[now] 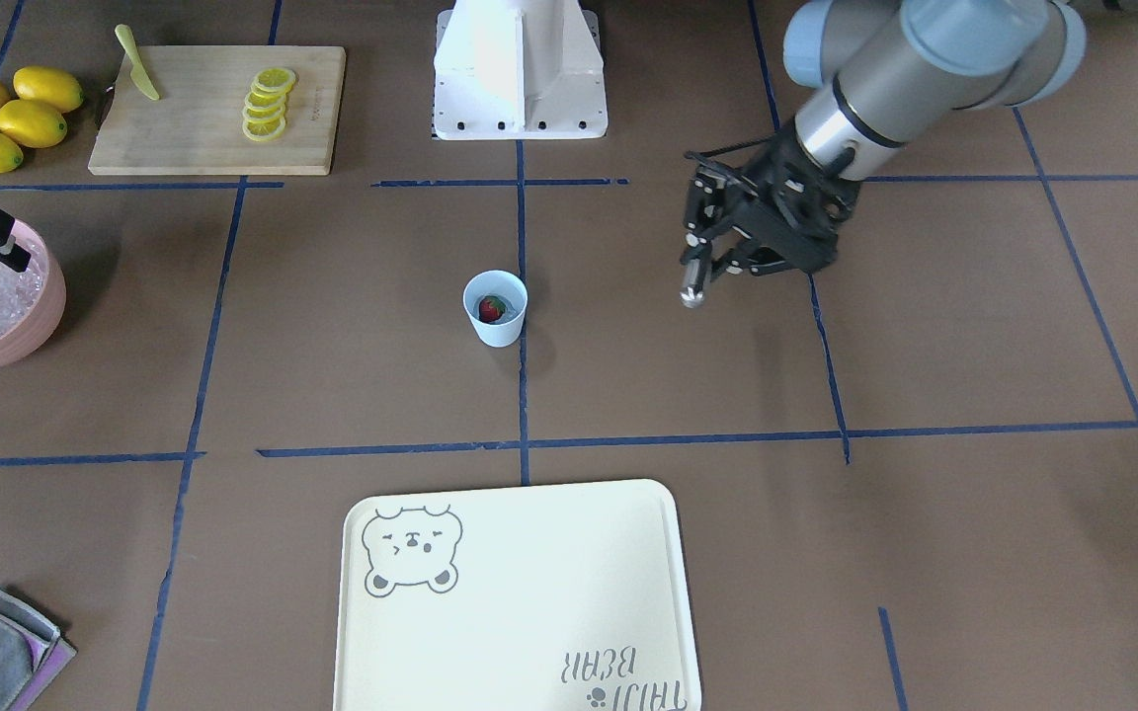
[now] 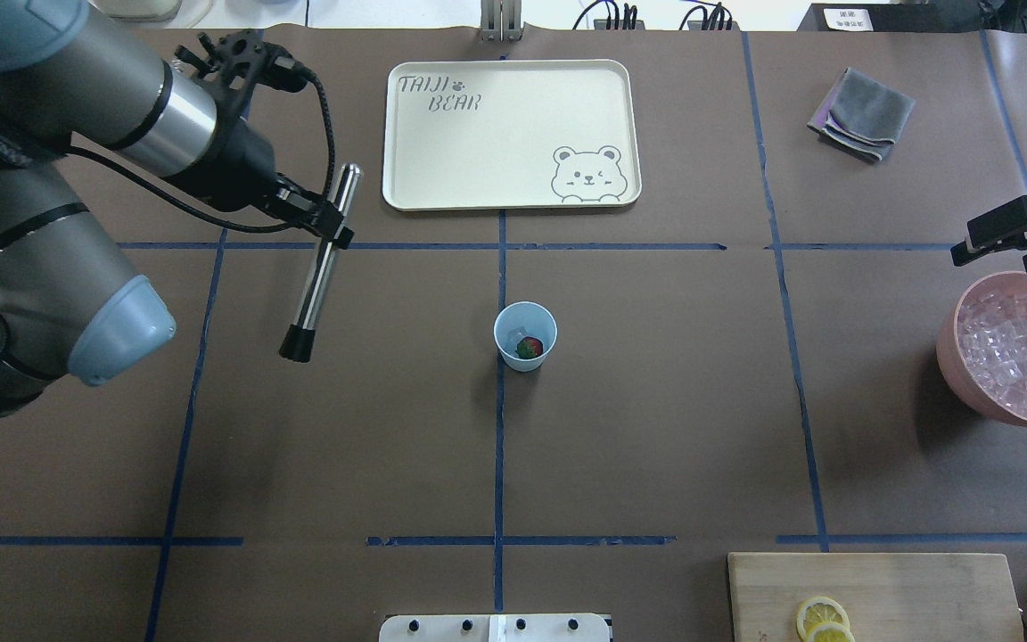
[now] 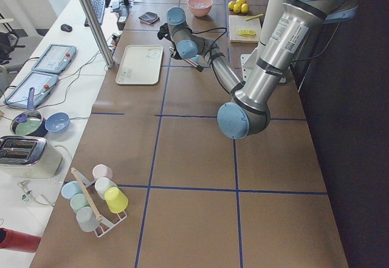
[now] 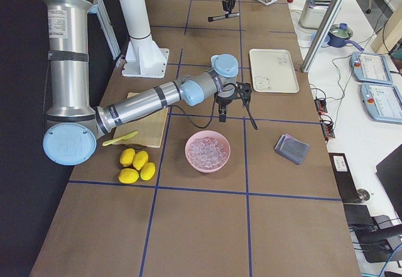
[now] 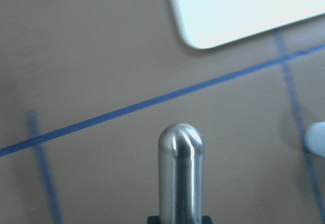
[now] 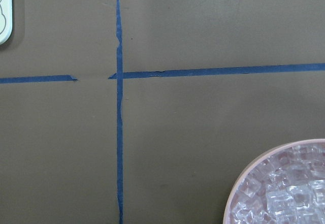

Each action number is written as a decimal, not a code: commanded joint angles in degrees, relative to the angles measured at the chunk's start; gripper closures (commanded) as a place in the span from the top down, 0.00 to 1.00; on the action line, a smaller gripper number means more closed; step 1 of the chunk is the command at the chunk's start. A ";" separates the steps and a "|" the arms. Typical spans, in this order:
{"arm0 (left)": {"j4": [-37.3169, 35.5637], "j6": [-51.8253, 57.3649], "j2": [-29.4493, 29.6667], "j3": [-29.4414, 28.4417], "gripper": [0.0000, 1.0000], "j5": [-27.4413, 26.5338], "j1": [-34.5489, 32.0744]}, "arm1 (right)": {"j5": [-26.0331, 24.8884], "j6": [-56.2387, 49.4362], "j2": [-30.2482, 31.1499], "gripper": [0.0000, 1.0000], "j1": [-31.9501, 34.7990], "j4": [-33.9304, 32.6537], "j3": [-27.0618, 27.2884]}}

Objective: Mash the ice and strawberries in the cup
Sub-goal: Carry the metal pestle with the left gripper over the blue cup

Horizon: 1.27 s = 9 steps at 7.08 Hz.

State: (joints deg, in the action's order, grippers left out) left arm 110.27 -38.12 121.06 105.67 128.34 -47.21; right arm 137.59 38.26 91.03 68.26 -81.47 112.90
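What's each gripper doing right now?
Left gripper: closed on the metal muddler.
Right gripper: open and empty, by the pink bowl.

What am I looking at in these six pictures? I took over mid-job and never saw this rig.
Two robot arms work at a brown table with blue tape lines. Two pictures look down on it from opposite sides, two look along it from its ends, two come from wrist cameras. The left tool is shut on a steel muddler. The right tool, empty with fingers apart, hangs near the pink bowl of ice cubes. Mid-table stands a light blue cup with a strawberry in it. Also there: a bear tray, a folded cloth, a cutting board with lemon slices, whole lemons.
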 commanded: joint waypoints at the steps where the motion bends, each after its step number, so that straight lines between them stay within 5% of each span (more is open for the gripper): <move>1: 29.22 -0.12 -1.85 -2.20 0.01 -16.56 7.19 | 0.22 0.06 -0.06 1.00 -0.06 0.00 -0.14; 2: 39.48 0.15 -1.88 -6.22 0.01 -20.11 8.61 | 0.22 -0.03 -0.06 1.00 0.03 0.09 -0.05; 5: 53.61 6.17 -0.22 -10.29 0.03 -44.16 19.66 | 0.57 -0.03 -0.06 1.00 0.20 0.09 0.39; 9: 63.12 20.07 0.67 -14.87 0.02 -56.59 26.53 | 0.66 0.06 -0.06 1.00 0.12 0.09 0.74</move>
State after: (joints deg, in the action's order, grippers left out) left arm 171.19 -21.86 121.76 91.49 75.43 -22.95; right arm 138.24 38.32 90.97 68.44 -81.39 113.63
